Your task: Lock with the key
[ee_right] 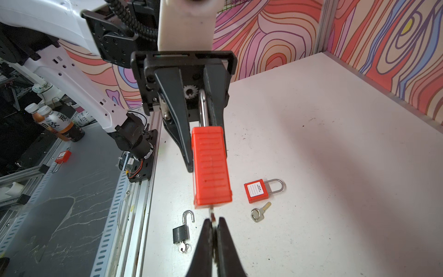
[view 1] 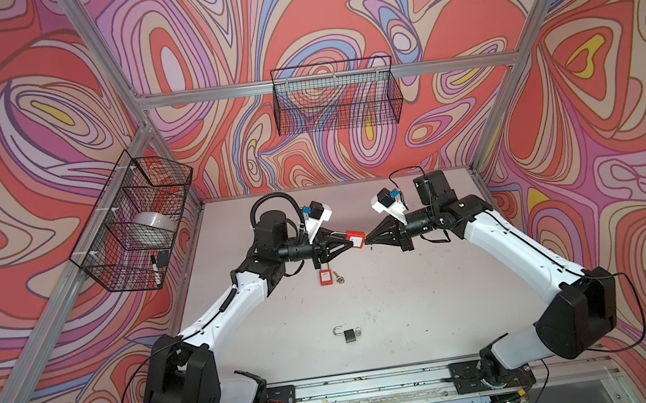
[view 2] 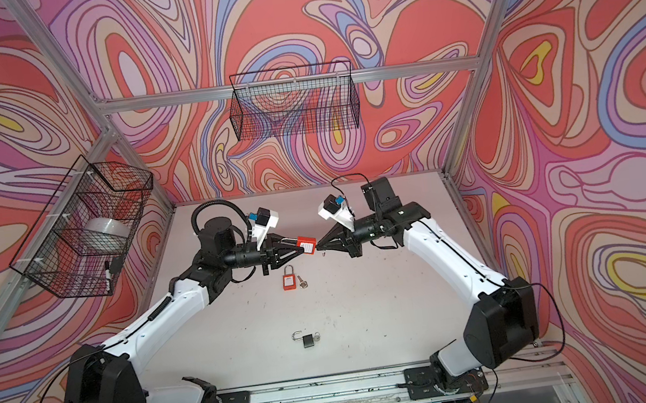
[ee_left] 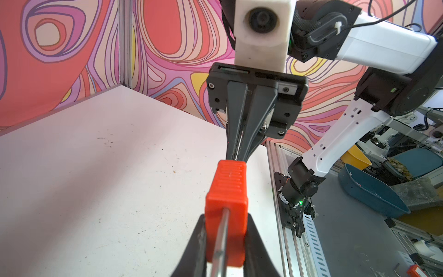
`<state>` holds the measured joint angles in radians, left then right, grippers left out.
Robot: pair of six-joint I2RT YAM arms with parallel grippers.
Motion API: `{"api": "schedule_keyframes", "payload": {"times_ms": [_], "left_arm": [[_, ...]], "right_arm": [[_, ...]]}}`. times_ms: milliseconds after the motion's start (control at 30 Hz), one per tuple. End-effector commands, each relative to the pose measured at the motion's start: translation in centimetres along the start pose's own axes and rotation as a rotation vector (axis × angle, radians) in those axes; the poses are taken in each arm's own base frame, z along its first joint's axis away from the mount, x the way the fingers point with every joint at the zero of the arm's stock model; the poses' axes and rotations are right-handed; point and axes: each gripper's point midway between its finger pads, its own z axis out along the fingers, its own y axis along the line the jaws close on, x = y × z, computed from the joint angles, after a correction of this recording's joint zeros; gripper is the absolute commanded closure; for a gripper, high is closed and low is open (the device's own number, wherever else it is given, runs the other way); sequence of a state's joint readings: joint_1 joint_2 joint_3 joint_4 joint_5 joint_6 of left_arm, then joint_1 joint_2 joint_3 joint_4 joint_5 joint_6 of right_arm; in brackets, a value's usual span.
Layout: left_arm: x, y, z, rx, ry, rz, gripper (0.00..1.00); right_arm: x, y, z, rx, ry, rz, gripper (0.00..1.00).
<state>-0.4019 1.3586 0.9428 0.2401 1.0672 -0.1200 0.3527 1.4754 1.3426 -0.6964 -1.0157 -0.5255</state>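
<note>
A red padlock hangs in the air over the back of the table. My left gripper is shut on the sides of its body. The steel shackle points back between the left fingers. My right gripper faces it from the right. It is shut on a small silver key that sticks out of the padlock's bottom end. Whether the shackle is latched cannot be told.
On the table lie a second red padlock with a loose key, and a black padlock with its shackle open and a key in it. Wire baskets hang on the left and back walls.
</note>
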Motion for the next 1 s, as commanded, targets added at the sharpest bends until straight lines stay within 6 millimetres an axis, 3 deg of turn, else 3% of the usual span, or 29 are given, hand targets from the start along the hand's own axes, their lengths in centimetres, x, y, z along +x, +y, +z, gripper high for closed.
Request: {"api": "schedule_keyframes", "payload": {"times_ms": [0,267,700,833,967], "left_arm": [[-2.5,0.3,-1.4,-0.066,-0.074,0.083,1.0],[-3.2,0.3,-2.0,-0.067,-0.105,0.076,1.0],[-2.4,0.8,-2.7,-0.096,-0.067,0.074,1.0],[-0.9,1.8,-2.5,-0.123,-0.003,0.032,1.0],[2.0,4.1,-2.5,-0.222,0.15,-0.069,1.0]], "right_arm": [[2.6,-1.4,-1.6,0.098,0.082,0.087,1.0],[3.3,-1.4,-2.0,0.098,0.1,0.106,1.0],[3.6,-1.8,-3.8,0.147,0.095,0.112,1.0],[3.8,-2.9,-4.2,0.22,0.086,0.106,1.0],[3.7,-5.4,-5.0,0.396,0.022,0.212,1.0]]}}
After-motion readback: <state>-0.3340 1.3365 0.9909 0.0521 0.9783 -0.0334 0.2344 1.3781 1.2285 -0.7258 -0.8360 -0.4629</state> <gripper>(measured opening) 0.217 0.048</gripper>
